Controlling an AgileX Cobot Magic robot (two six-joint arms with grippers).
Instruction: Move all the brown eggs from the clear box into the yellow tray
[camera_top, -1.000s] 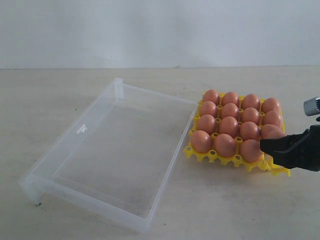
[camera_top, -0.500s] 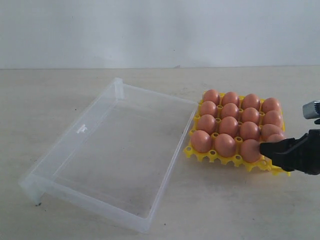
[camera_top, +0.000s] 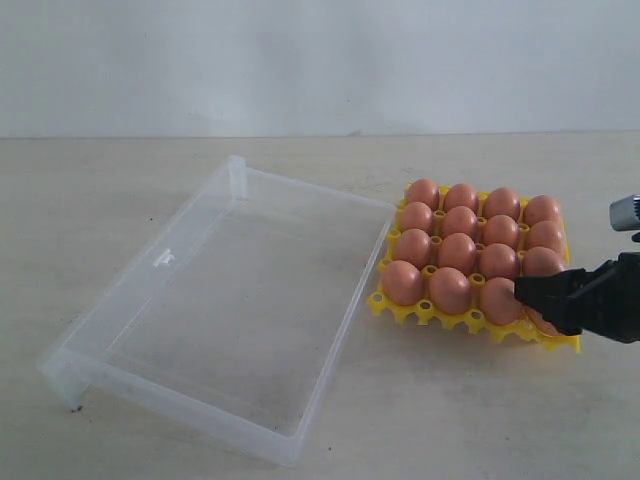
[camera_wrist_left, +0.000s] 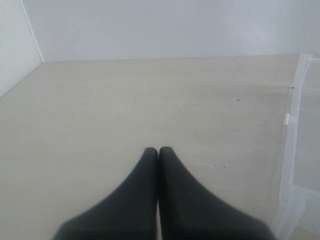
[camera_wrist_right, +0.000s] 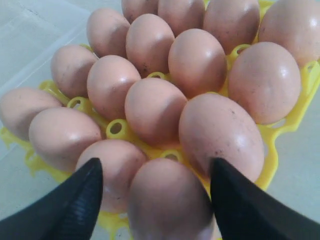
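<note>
Here, the pale table (camera_top: 120, 180) carries the clear box (camera_top: 230, 310), just beside the yellow tray (camera_top: 420, 312), whose cups hold the brown eggs (camera_top: 458, 252). The right gripper (camera_wrist_right: 156, 167) stands spread wide astride the tray's near-corner egg (camera_wrist_right: 170, 200). The left gripper (camera_wrist_left: 158, 150) is pressed closed over bare table beside the box.

Many brown eggs (camera_wrist_right: 155, 110) seated in yellow tray (camera_wrist_right: 280, 145) cups. End effector (camera_wrist_right: 155, 170) jaws spread wide, black fingers (camera_wrist_right: 75, 205) flanking nearest egg (camera_wrist_right: 167, 200) at tray edge. Pale worktop (camera_wrist_right: 300, 195) beside tray.
</note>
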